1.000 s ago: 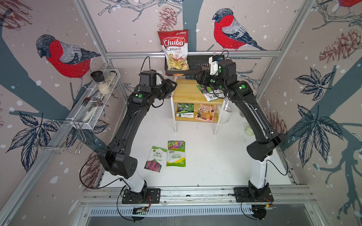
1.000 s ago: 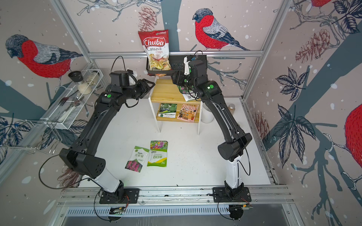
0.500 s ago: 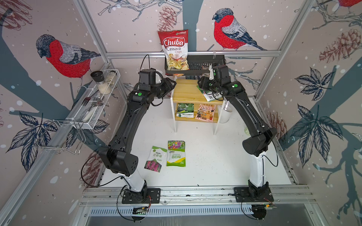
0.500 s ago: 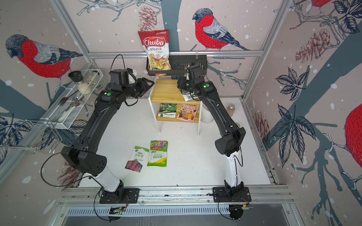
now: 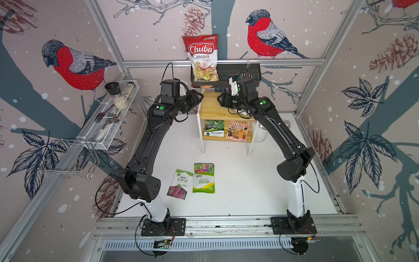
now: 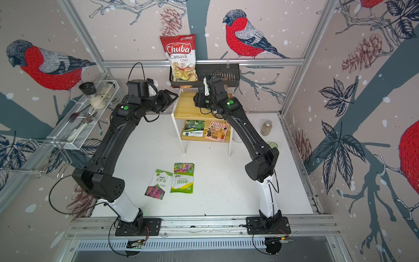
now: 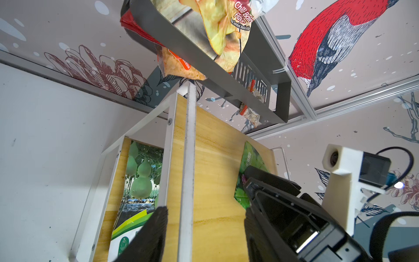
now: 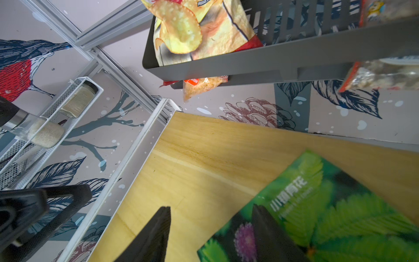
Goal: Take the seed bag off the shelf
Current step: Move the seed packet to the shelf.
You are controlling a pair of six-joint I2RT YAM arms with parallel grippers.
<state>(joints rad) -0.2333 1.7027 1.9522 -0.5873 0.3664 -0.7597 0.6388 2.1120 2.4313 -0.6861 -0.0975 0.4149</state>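
The shelf (image 5: 210,106) stands at the back, under the black basket. A green seed bag (image 8: 328,204) with fern leaves and a pink flower lies on its top board, also showing in the left wrist view (image 7: 251,158); in both top views my right arm hides most of it. My right gripper (image 8: 210,211) (image 5: 221,101) is open low over that board, one finger over the bag's corner and the other over bare wood. At the shelf's left end my left gripper (image 7: 204,217) (image 5: 197,97) is open, with the white side rail (image 7: 189,158) between its fingers.
Two more seed bags (image 5: 214,128) (image 5: 238,131) lie on the lower board. The black wall basket (image 5: 240,72) with a Chuba chips bag (image 5: 203,56) hangs just above the shelf. A white wire rack (image 5: 111,118) is on the left wall. Two seed bags (image 5: 204,178) (image 5: 180,183) lie on the floor; a jar (image 6: 266,128) stands right.
My right gripper has come down and to the left across the shelf's top board, staying open. The left gripper has barely moved.
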